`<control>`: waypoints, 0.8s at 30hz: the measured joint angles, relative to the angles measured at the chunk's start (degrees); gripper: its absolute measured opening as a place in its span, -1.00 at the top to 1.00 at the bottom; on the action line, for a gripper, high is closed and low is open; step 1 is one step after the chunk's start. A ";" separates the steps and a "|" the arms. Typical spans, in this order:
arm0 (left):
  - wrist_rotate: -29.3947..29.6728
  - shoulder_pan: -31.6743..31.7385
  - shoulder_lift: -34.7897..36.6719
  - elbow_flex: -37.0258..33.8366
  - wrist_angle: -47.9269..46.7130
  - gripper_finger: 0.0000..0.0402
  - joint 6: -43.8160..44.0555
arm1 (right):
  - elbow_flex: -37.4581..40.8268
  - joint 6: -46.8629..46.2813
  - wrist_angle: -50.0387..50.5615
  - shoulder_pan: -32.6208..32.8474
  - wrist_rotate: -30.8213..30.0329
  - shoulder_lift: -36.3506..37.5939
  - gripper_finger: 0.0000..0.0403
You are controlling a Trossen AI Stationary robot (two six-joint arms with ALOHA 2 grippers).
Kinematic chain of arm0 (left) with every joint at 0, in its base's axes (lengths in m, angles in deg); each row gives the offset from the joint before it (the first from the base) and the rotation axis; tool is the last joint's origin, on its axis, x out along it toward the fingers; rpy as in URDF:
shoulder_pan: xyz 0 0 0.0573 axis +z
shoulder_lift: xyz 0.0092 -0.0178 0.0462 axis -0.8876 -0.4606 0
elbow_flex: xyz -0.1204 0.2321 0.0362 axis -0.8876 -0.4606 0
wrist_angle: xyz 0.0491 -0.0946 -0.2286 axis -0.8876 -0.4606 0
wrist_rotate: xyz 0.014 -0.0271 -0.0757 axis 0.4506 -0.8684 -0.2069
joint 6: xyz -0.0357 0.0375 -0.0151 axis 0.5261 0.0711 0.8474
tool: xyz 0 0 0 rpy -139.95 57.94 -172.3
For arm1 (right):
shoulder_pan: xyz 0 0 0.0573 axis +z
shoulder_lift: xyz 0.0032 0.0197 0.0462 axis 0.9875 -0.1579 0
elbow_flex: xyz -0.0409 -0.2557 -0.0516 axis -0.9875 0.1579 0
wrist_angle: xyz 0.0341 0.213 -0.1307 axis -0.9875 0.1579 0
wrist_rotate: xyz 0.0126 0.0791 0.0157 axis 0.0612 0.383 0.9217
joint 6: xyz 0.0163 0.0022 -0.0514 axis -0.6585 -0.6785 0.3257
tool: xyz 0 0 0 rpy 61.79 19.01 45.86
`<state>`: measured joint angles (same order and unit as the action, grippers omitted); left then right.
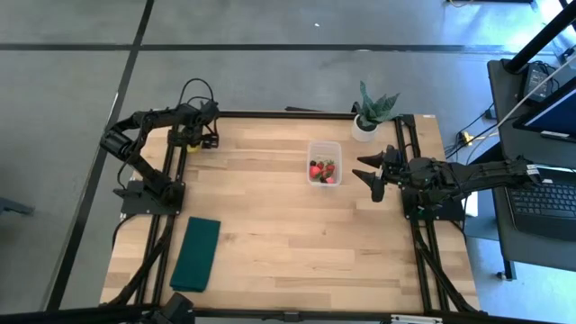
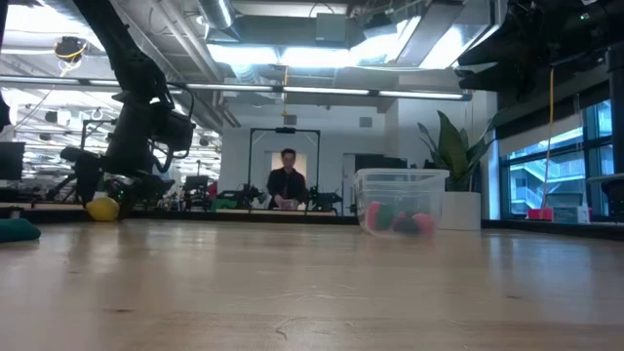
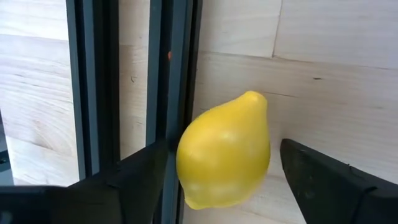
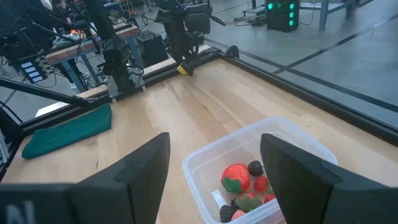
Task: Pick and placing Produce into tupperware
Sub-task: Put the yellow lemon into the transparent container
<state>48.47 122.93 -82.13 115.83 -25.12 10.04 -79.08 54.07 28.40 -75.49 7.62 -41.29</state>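
Note:
The clear tupperware (image 1: pixel 324 163) stands on the table right of centre and holds red strawberry pieces (image 4: pixel 235 177) and dark berries. A yellow lemon-shaped piece (image 3: pixel 224 158) lies on the wood at the far left corner, beside a dark frame rail. My left gripper (image 3: pixel 227 186) is open and low over it, one finger on each side; the gap to one finger is wide. My right gripper (image 1: pixel 371 175) is open and hovers just right of the tub (image 4: pixel 249 180), above the table. My left gripper has one finger (image 3: pixel 146 177) right beside the yellow piece's side (image 3: pixel 183 162), next to the rail. Whether it touches, I cannot tell. The other finger (image 3: pixel 323 180) stands clear of it. The piece lies on the table.
A potted green plant (image 1: pixel 371 112) stands at the far edge, right of the tub. A dark green folded cloth (image 1: pixel 197 253) lies near the left front. Dark frame rails (image 3: pixel 168 74) run along both table sides. A person (image 2: pixel 287 180) sits in the room beyond.

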 joint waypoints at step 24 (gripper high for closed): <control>-0.82 0.00 0.02 0.02 -0.66 -0.20 -1.65 | 0.00 -0.03 0.02 0.00 0.00 0.00 -0.25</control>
<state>47.65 122.93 -82.11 115.85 -25.78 8.38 -79.08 54.04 28.42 -75.49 7.62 -41.29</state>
